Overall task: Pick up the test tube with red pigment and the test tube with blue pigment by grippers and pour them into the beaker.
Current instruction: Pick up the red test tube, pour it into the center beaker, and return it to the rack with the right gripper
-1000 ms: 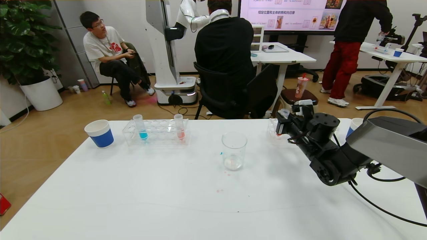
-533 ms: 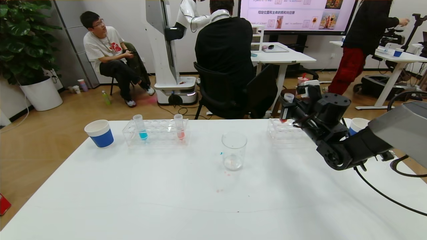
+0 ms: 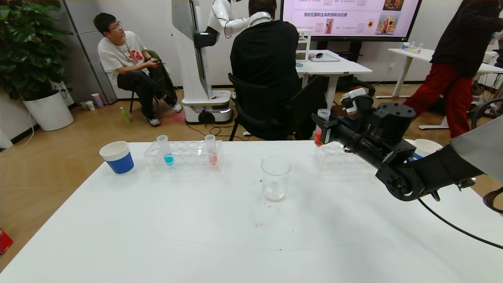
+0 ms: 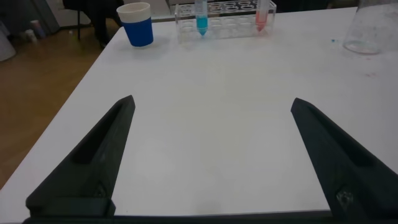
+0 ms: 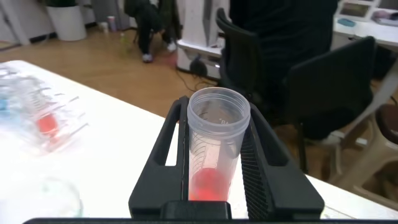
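My right gripper (image 3: 323, 131) is shut on the test tube with red pigment (image 3: 321, 126), holding it upright in the air above the clear right rack (image 3: 338, 158), right of and behind the beaker (image 3: 276, 177). In the right wrist view the tube (image 5: 214, 140) sits between the fingers with red liquid at its bottom. The test tube with blue pigment (image 3: 167, 150) stands in the clear left rack (image 3: 184, 160), with a paler red tube (image 3: 212, 151) beside it. My left gripper (image 4: 211, 106) is open and empty, low over bare table, facing the blue tube (image 4: 201, 15).
A blue-and-white paper cup (image 3: 117, 157) stands left of the left rack, another (image 3: 423, 147) at the far right behind my right arm. Small coloured drops lie on the table near the beaker. People, a chair and another robot are beyond the far edge.
My right gripper has risen with the red tube, lifting it out of the right rack, then shifted left towards the beaker. The left rack and beaker have not moved.
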`<state>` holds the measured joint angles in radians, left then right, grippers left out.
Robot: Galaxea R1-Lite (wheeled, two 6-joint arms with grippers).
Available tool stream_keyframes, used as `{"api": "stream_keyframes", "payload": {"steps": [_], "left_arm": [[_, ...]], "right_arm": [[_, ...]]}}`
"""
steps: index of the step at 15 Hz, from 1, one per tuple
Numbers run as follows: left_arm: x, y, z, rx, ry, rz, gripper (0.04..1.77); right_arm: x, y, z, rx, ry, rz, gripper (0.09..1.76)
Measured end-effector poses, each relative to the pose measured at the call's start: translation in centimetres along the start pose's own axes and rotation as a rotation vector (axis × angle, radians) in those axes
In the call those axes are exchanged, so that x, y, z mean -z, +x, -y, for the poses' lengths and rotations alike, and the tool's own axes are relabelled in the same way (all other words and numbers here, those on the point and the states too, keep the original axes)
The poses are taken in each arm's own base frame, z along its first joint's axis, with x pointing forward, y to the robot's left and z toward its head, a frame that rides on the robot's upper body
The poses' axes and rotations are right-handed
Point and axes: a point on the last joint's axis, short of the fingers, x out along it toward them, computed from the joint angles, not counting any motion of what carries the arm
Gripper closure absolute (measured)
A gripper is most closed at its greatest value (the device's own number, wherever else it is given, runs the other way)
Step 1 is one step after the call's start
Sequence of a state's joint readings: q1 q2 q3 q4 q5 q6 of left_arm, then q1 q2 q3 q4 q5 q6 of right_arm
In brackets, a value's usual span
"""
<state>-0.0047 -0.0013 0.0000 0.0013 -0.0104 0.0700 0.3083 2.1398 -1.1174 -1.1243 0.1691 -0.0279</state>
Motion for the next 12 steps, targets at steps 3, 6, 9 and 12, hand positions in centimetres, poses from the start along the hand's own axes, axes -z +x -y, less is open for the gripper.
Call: {"api": "stream_keyframes", "payload": {"steps": [3,6,9,12], "left_arm": [[0.0,0.0,0.0,0.0,0.0,0.0,0.06],[0.0,0.0,0.0,0.0,-0.001,0.0,0.06],[0.0,0.0,0.0,0.0,0.0,0.0,0.06],[0.0,0.0,0.0,0.001,-0.001,0.0,0.06]], "right_arm": [[0.2,-0.2,-1.7,-0.151,-0.027,0.033,1.36],[0.6,0.0,-2.9,-0.232,-0.15,0.048,1.36],[0.8,0.6,-2.9,-0.264,-0.316,0.121,1.36],[1.2,1.2,-2.9,-0.298,-0.465,0.181,1.36]]}}
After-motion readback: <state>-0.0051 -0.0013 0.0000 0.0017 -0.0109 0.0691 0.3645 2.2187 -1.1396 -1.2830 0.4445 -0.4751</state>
